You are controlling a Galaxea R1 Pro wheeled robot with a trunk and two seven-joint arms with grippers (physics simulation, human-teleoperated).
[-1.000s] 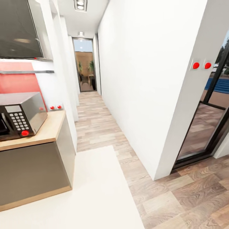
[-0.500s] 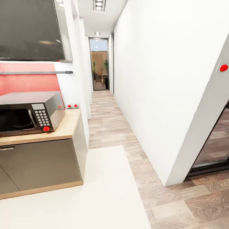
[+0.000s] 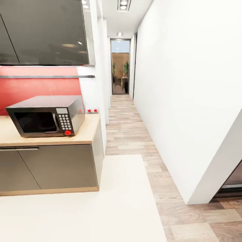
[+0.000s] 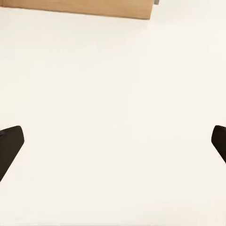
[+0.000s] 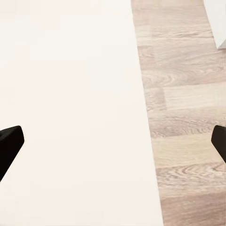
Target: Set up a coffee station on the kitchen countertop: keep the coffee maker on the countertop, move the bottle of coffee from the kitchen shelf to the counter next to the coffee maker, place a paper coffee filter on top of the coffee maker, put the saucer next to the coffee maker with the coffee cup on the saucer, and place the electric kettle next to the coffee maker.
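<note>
Meanwhile the left gripper [image 4: 113, 141] and right gripper [image 5: 113, 141] hang wide apart and empty over a cream rug [image 3: 111, 208]. A microwave [image 3: 47, 116] sits on a counter [image 3: 88, 132] at left of the frame. None of the coffee things are in sight, so judging how they would handle must wait.

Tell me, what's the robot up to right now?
Left gripper open, right gripper open, both empty, hanging over the floor. No coffee things in sight; a microwave sits on a counter. Hallway ahead.
</note>
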